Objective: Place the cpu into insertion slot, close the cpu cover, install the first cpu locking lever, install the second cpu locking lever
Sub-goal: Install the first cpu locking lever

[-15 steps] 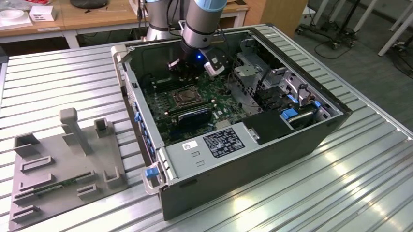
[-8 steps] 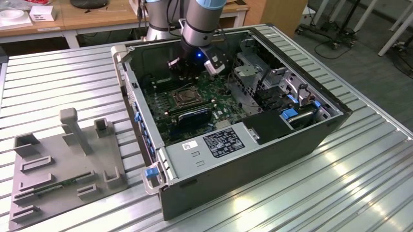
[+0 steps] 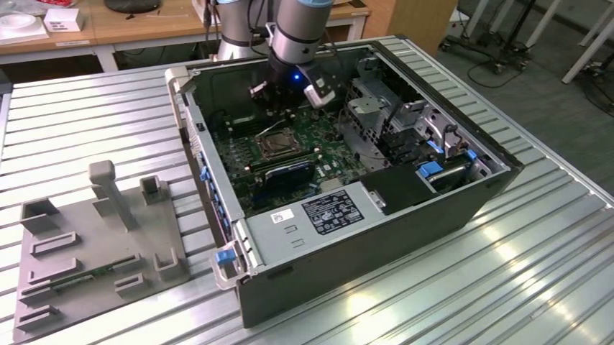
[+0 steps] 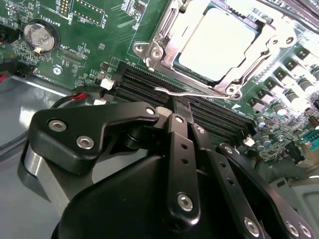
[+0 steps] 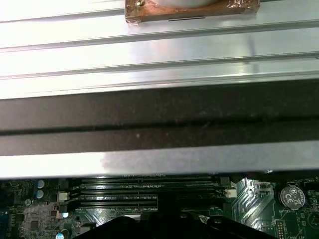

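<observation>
The cpu [image 4: 217,42] lies flat in the insertion slot [image 3: 273,146] on the green board, its pale metal top showing through the window of the cpu cover [image 4: 167,30]. The silver cover is down over it. A thin wire locking lever [image 4: 172,91] sticks out at an angle from the socket, toward my gripper. In the second wrist view my gripper [image 4: 182,105] is shut, its black fingers [image 4: 178,144] pressed together with the tips right at that lever. In the exterior view the gripper [image 3: 276,115] hangs inside the open computer case just beyond the socket.
Long black memory slots [image 4: 144,87] lie between my fingers and the socket. A coin battery [image 4: 37,35] sits on the board. The case walls [image 3: 192,129], a drive cage [image 3: 384,115] and the power supply [image 3: 331,212] close in around the board. A grey fixture block [image 3: 96,244] stands on the ribbed table.
</observation>
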Available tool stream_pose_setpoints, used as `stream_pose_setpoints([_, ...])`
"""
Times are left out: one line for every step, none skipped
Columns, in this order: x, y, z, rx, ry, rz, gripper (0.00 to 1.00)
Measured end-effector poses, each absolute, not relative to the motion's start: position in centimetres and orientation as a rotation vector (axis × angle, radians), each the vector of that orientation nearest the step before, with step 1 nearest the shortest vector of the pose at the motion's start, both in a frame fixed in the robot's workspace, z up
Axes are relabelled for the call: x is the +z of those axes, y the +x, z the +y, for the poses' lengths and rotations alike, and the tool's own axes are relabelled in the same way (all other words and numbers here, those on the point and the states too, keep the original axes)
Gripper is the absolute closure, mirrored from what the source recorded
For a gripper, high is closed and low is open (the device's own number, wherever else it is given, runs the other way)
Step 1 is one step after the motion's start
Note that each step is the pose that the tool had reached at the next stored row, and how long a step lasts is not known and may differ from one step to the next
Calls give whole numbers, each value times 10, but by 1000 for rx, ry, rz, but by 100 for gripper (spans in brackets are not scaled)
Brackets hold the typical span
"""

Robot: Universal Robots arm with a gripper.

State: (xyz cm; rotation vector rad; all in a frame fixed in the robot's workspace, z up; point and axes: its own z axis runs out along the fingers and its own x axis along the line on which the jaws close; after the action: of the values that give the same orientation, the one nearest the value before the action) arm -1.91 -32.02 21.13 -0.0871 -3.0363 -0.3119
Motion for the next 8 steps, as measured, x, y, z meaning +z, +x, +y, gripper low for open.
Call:
stream_pose_setpoints([212, -19, -320, -312, -87, -3036, 89])
stream_pose_setpoints([213, -19, -320, -312, -87, -3036, 89])
stream_pose_setpoints([214, -19, -320, -312, -87, -3037, 89])
stream_pose_setpoints([215, -19, -319, -312, -87, -3037, 89])
stream_pose_setpoints([216, -19, -319, -312, -87, -3037, 89])
stream_pose_setpoints([218, -19, -319, -312, -87, -3037, 89])
stream_pose_setpoints([219, -19, -318, -312, -87, -3037, 89])
stream_pose_setpoints([220, -19, -318, -312, -87, -3037, 89])
